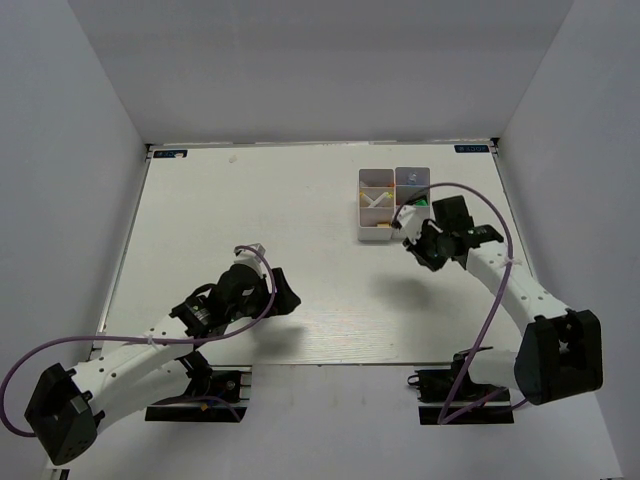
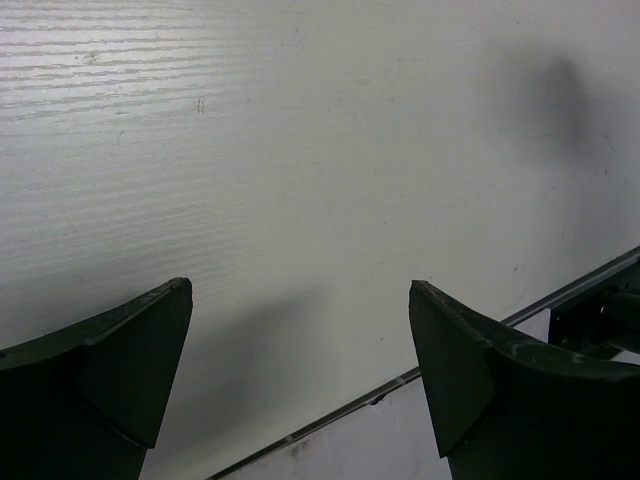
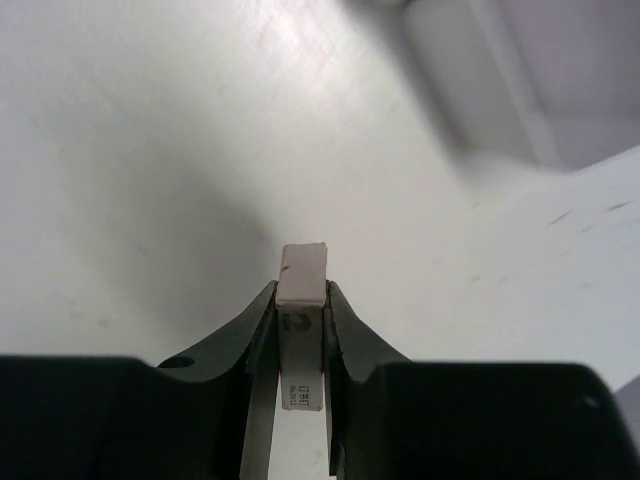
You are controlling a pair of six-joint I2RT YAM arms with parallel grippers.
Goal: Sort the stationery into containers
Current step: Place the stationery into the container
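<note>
Right claw (image 3: 302, 300): narrow, clamped on a small off-white rectangular rubber eraser (image 3: 302, 285) with a printed sleeve. The fingers press its two broad faces. Its blunt end pokes out toward 12 o'clock in the wrist view.

Top view: that claw (image 1: 422, 240) hangs just off the 5 o'clock corner of the white plastic square box with several open compartments (image 1: 362, 222). The box stands at about 1 o'clock on the white wood-grain table (image 1: 250, 200). Coloured bits lie inside it, too small to name.

Handling, as a judgement: light, slightly springy, grippy, not fragile. Your pinch across the body looks sound. Squeeze gently, since the sleeve may slide off the rubber. Expect a small bounce on release.

Left claw (image 2: 300, 288): spread wide, holding nothing, above bare table at 7 o'clock.
</note>
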